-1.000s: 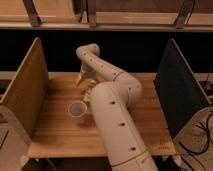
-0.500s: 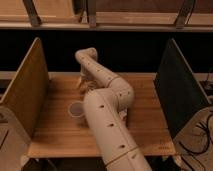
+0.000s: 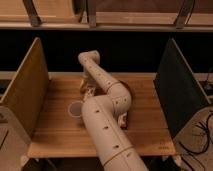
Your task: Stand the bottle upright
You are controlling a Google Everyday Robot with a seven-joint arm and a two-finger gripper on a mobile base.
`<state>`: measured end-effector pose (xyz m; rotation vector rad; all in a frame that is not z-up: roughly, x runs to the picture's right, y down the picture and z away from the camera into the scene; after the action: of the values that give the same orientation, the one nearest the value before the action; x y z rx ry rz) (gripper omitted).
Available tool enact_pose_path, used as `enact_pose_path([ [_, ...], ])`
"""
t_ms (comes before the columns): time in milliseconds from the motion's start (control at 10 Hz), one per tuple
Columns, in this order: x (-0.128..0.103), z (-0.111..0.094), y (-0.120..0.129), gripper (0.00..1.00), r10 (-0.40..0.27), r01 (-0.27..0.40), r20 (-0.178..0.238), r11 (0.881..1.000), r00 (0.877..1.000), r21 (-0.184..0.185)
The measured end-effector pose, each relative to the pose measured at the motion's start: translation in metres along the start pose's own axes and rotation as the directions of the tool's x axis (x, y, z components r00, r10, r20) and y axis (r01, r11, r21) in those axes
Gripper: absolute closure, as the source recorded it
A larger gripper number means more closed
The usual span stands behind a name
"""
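My gripper hangs down from the wrist over the back left part of the wooden table, just behind the cup. A small pale shape sits right at the gripper's tip; it may be the cream-white bottle, but I cannot tell it from the gripper or see how it lies. The translucent whitish cup stands upright in front of the gripper and a little to its left. My arm rises from the front edge, bends at the elbow and reaches back left.
A light wooden side panel walls the table's left side and a dark panel its right. A dark flat thing peeks out under my arm near the middle. A dark gap and shelf lie behind the table.
My elbow has stayed at about the same place and the forearm lies at much the same angle as before. The gripper has stayed near the same spot behind the cup, slightly lower.
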<state>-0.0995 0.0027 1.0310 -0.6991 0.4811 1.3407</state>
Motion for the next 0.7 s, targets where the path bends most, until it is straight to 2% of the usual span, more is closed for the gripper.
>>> enact_pose_path([
  [500, -0.0106, -0.0017, 0.0045, 0.2, -0.056, 0.056, 0.028, 0.998, 0.998, 0.019],
  [700, -0.0109, 0.003, 0.0037, 0.32, -0.062, 0.062, 0.028, 0.998, 0.998, 0.024],
])
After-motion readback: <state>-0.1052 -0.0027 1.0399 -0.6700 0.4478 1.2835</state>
